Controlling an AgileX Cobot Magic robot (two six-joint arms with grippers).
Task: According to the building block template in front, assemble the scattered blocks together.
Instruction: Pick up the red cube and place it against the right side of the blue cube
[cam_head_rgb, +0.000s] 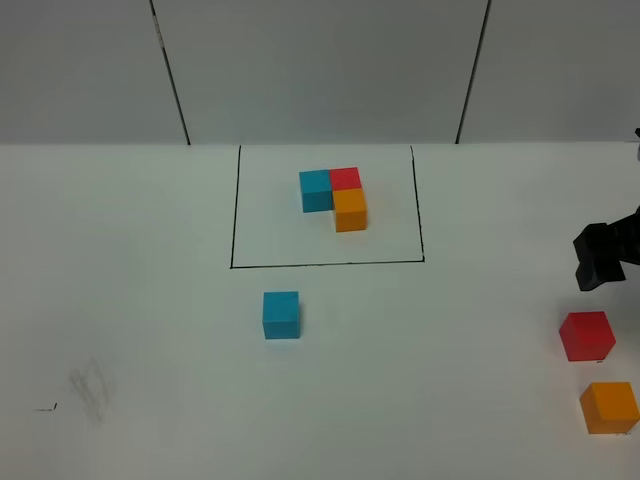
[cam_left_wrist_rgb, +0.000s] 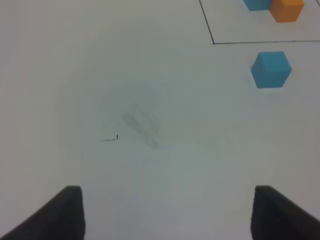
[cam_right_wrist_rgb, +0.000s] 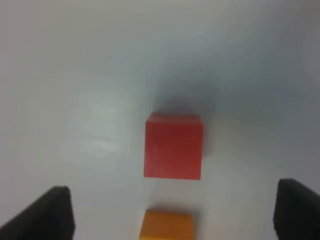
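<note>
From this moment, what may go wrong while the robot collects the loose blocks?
1. The right hand hangs open by the red block, and the orange block lies close beside it; lowering for the red one might bump the orange one.
2. The loose blue block sits near the black frame; blocks pushed against it may slide it over the line.

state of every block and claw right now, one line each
template cluster: joined in an L inside black frame
blue cube: loose, alone outside the frame
red cube: loose, not gripped
orange cube: loose, not gripped
left claw: open, empty
right claw: open, empty, facing red cube
</note>
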